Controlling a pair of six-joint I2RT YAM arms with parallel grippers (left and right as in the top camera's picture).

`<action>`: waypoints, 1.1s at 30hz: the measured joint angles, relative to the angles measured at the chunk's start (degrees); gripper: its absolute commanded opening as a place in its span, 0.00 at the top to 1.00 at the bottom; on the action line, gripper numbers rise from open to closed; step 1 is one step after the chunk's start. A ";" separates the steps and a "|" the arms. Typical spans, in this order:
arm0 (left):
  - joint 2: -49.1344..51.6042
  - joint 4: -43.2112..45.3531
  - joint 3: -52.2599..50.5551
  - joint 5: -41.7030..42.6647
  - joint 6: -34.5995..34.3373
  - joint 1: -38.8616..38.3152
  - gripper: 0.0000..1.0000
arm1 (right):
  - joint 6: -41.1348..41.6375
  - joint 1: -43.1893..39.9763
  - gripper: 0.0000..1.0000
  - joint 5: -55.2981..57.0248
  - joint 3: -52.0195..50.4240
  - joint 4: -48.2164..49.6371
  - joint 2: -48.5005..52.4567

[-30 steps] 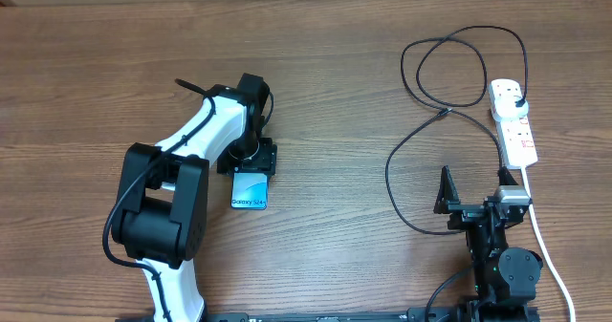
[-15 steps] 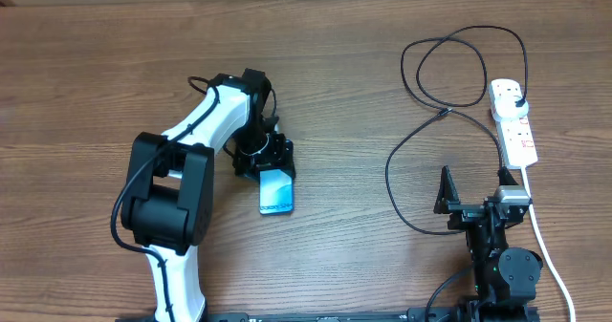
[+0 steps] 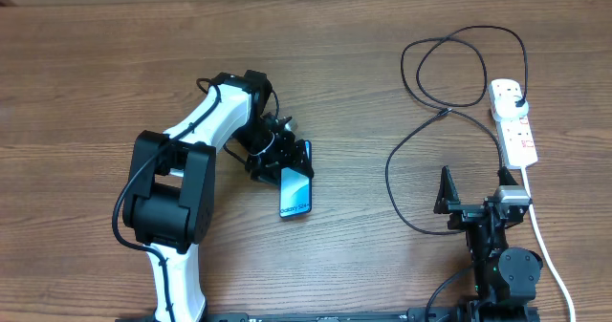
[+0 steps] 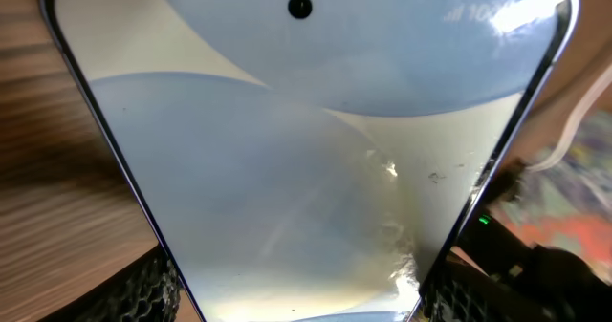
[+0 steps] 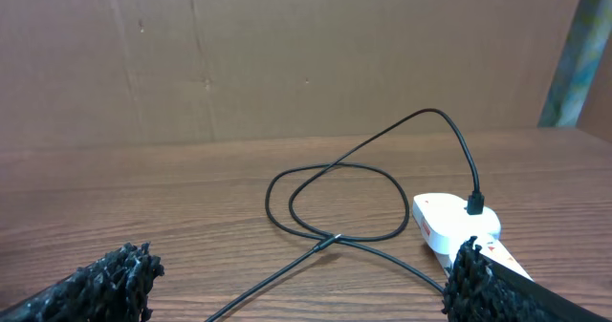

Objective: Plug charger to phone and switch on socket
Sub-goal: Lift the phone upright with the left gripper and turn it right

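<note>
We see the left jaws clamped on 1 end of the slim rectangular phone (image 3: 296, 190) with its teal-blue and white screen. It is tilted over the brown wooden tabletop (image 3: 96, 74), left of centre and well apart from the other things. In the left wrist view the phone (image 4: 306, 169) fills the frame, its screen facing the camera between 2 black padded fingers (image 4: 143, 289).

The right jaws stand wide apart and hold nothing, raised at the near right edge. Beyond them the long thin black charger cable (image 3: 442, 114) lies in loose loops. Its black plug (image 3: 516, 102) sits in the white charger block on the narrow white power strip socket (image 3: 513, 121) at the far right. We cannot tell where the connector tip lies. A thick white cord (image 3: 545, 246) runs from the socket toward the near edge.
</note>
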 measured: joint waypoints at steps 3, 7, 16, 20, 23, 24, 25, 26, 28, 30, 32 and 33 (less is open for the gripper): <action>0.00 -0.04 0.00 4.22 1.66 0.00 0.38 | 0.02 0.00 0.00 0.00 0.00 0.02 0.00; 0.00 -1.05 0.02 11.34 5.46 0.00 0.38 | 0.02 0.00 0.00 0.00 0.00 0.00 -0.02; 0.02 -2.21 0.02 27.91 14.91 0.00 0.39 | 0.02 0.00 0.00 0.00 0.00 0.02 0.00; 0.02 -2.19 0.02 34.75 18.05 0.00 0.40 | 0.00 0.00 0.00 0.00 0.00 0.00 0.00; 0.02 -2.19 0.02 39.30 20.55 -0.33 0.40 | 0.02 0.00 0.00 0.02 0.00 -0.02 -0.02; 0.02 -2.19 0.02 40.63 21.18 -0.57 0.40 | -0.02 0.00 0.00 0.00 0.00 -0.02 0.00; 0.02 -2.19 0.02 41.75 21.97 -0.85 0.40 | 0.00 0.00 0.00 0.00 0.00 0.00 -0.02; 0.02 -2.19 0.02 42.58 22.40 -1.14 0.41 | 0.00 0.00 0.00 0.00 0.00 -0.02 0.00; 0.02 -2.21 0.02 43.76 23.04 -1.57 0.43 | 0.02 0.00 0.00 0.00 0.02 0.00 0.00; 0.02 -2.29 0.02 44.61 23.58 -1.95 0.43 | 0.00 0.00 0.00 0.00 0.00 -0.02 -0.02; 0.02 -2.47 0.02 45.55 23.63 -2.14 0.40 | 0.00 0.00 0.00 -0.02 0.00 0.00 0.00; 0.02 -2.58 0.02 46.29 23.63 -2.14 0.40 | 0.00 0.00 0.00 -0.02 0.00 -0.02 -0.02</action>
